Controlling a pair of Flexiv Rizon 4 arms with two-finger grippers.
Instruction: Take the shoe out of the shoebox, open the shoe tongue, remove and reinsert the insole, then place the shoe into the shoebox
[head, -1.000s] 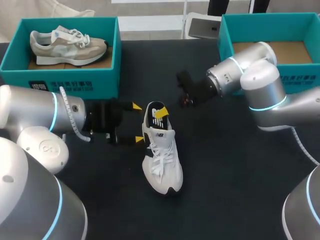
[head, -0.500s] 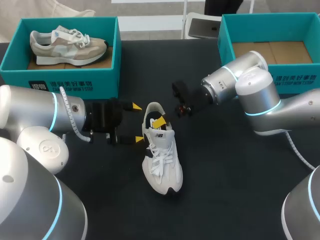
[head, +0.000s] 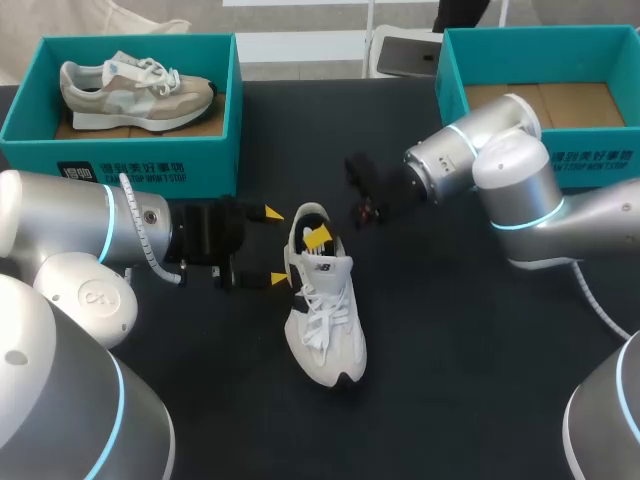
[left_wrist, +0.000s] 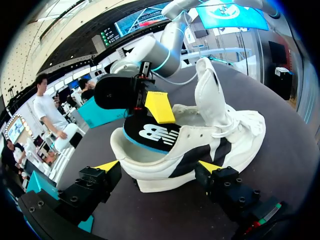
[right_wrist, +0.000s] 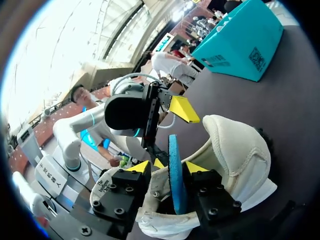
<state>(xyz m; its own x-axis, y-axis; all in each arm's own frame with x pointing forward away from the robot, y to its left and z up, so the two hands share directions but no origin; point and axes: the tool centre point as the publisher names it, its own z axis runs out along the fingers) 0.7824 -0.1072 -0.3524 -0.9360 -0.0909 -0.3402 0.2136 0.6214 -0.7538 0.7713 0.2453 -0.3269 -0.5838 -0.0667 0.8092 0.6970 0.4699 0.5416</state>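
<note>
So, shoe: white, out on the black table, toe near me, heel far.
Insole: black top, blue edge, partly in the shoe at the heel end.
My right gripper: opening around the insole.
My left gripper: wide open, holding nothing, just left of the heel.
Shoebox: teal, far right.

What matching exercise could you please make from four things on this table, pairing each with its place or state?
Things:
1. white lace-up sneaker
2. beige suede sneaker
3. black insole with a blue edge
4. left tool

Places or states:
A. inside the left teal cardboard box
B. open, at the white sneaker's heel
C. between the right tool's opening fingers
D. standing on the black table

Pairs: 1-D, 2-A, 3-C, 4-B
</note>
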